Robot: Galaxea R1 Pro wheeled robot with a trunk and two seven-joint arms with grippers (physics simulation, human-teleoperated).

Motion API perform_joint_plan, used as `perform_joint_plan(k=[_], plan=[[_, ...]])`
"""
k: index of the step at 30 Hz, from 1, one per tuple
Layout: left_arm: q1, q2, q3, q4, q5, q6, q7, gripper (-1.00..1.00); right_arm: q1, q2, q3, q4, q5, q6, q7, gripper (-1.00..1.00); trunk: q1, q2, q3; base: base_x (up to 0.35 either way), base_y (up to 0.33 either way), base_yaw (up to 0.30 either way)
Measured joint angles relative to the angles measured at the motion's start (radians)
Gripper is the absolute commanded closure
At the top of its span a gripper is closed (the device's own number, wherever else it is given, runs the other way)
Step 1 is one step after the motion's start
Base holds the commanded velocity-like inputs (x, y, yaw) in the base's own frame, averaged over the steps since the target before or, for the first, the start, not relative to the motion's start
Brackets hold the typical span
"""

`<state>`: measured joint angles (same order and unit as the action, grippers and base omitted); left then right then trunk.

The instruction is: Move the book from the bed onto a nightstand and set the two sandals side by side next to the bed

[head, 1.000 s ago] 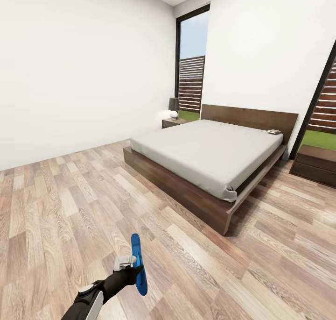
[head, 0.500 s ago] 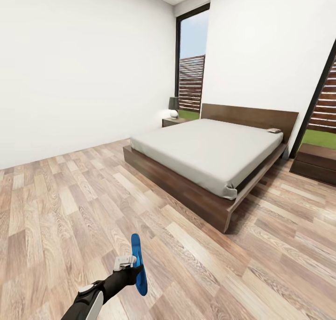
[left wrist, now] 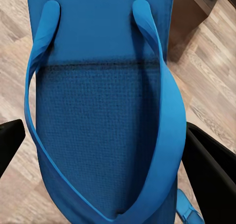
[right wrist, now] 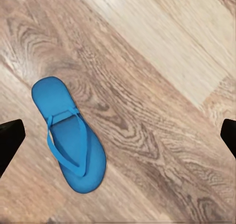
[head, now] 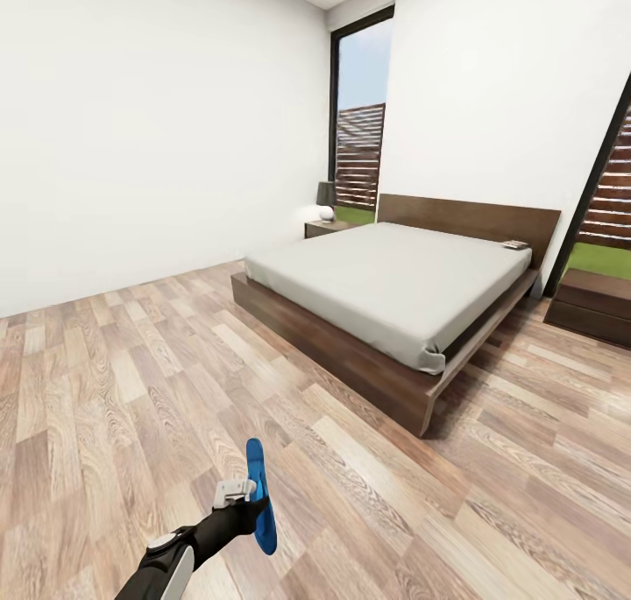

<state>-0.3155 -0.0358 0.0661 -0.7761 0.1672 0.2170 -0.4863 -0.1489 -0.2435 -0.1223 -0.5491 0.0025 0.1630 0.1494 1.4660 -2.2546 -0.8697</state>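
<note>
Almost nothing has changed over the last second: the bed [head: 394, 293] sat a touch lower in my head view, then the camera settled, so I judge I've paused mid-carry. My left gripper [head: 250, 499] stays clamped on one sandal [head: 259, 495], held on edge at about 6 o'clock. My right gripper [right wrist: 118, 135] hangs wide apart over the other sandal [right wrist: 69, 140] flat on the floor [right wrist: 162, 86]. The book [head: 515, 246] lies at the bed's 2 o'clock corner, nightstand [head: 598, 309] beyond it.
</note>
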Motion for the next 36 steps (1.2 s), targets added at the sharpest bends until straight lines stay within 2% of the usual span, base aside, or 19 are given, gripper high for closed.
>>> perform_joint_plan(k=[5, 6, 8, 9, 11, 13, 16, 17, 18, 19, 20, 22, 23, 24, 26, 28, 36], plan=[[0.0, 0.0, 0.0, 0.0, 0.0, 0.0, 0.0, 1.0, -0.097, -0.001, -0.001, -0.01, -0.001, 0.131, 0.004, -1.0, 0.0, 0.0, 0.0, 0.0, 0.0, 0.0], [0.0, 0.0, 0.0, 0.0, 0.0, 0.0, -0.001, 1.0, -0.146, 0.0, -0.002, -0.012, 0.0, 0.2, 0.006, -1.0, 0.0, 0.0, 0.0, 0.0, 0.0, 0.0], [0.0, 0.0, 0.0, 0.0, 0.0, 0.0, -0.001, 1.0, -0.199, 0.0, -0.002, -0.013, 0.001, 0.279, 0.008, -1.0, 0.0, 0.0, 0.0, 0.0, 0.0, 0.0], [0.0, 0.0, 0.0, -0.001, 0.0, 0.0, -0.001, 1.0, -0.236, 0.0, -0.002, -0.016, 0.002, 0.356, 0.009, -1.0, 0.0, 0.0, 0.0, 0.0, 0.0, 0.0], [0.0, 0.0, 0.0, -0.001, 0.001, 0.001, -0.002, 1.0, -0.273, 0.001, -0.002, -0.031, 0.003, 0.457, 0.009, -1.0, 0.0, 0.0, 0.0, 0.0, 0.0, 0.0], [0.0, 0.001, 0.0, -0.001, 0.001, 0.002, -0.003, 1.0, -0.293, 0.005, 0.0, -0.061, 0.004, 0.526, 0.009, -1.0, 0.0, 0.0, 0.0, 0.0, 0.0, 0.0], [0.0, 0.002, 0.001, -0.001, 0.001, 0.003, -0.004, 1.0, -0.304, 0.012, 0.021, -0.102, 0.008, 0.573, 0.01, -1.0, 0.0, 0.0, 0.0, 0.0, 0.0, 0.0], [0.0, 0.002, 0.001, -0.001, 0.001, 0.003, -0.004, 1.0, -0.306, 0.013, 0.036, -0.109, 0.012, 0.579, 0.01, -1.0, 0.0, 0.0, 0.0, 0.0, 0.0, 0.0], [0.0, 0.002, 0.001, -0.002, 0.002, 0.003, -0.005, 1.0, -0.308, 0.014, 0.082, -0.119, 0.021, 0.587, 0.01, -1.0, 0.0, 0.0, 0.0, 0.0, 0.0, 0.0], [0.0, 0.002, 0.001, -0.002, 0.002, 0.004, -0.005, 1.0, -0.31, 0.016, 0.144, -0.126, 0.037, 0.592, 0.009, -1.0, 0.0, 0.0, 0.0, 0.0, 0.0, 0.0], [0.0, 0.002, 0.001, -0.001, 0.002, 0.004, -0.005, 1.0, -0.311, 0.017, 0.223, -0.129, 0.058, 0.594, 0.008, -1.0, 0.0, 0.0, 0.0, 0.0, 0.0, 0.0], [0.0, 0.002, 0.001, -0.001, 0.002, 0.004, -0.005, 1.0, -0.311, 0.017, 0.306, -0.13, 0.081, 0.594, 0.007, -1.0, 0.0, 0.0, 0.0, 0.0, 0.0, 0.0], [0.0, 0.002, 0.001, -0.001, 0.002, 0.004, -0.005, 1.0, -0.311, 0.017, 0.372, -0.13, 0.094, 0.595, 0.007, -1.0, 0.0, 0.0, 0.0, 0.0, 0.0, 0.0], [0.0, 0.002, 0.001, -0.001, 0.001, 0.004, -0.005, 1.0, -0.312, 0.017, 0.417, -0.129, 0.104, 0.595, 0.008, -1.0, 0.004, -0.007, -0.003, 0.0, 0.0, 0.0], [0.0, 0.002, 0.001, -0.001, 0.001, 0.004, -0.005, 1.0, -0.312, 0.016, 0.465, -0.129, 0.115, 0.595, 0.009, -1.0, 0.011, -0.021, -0.009, 0.0, 0.0, 0.0], [0.0, 0.002, 0.001, -0.001, 0.001, 0.004, -0.005, 1.0, -0.312, 0.01, 0.486, -0.129, 0.12, 0.596, 0.01, -1.0, 0.019, -0.035, -0.016, 0.0, 0.0, 0.0], [0.0, 0.001, 0.0, -0.001, 0.001, 0.005, -0.005, 1.0, -0.312, 0.008, 0.496, -0.124, 0.1, 0.595, 0.013, -1.0, 0.05, -0.091, -0.041, 0.0, 0.0, 0.0]])
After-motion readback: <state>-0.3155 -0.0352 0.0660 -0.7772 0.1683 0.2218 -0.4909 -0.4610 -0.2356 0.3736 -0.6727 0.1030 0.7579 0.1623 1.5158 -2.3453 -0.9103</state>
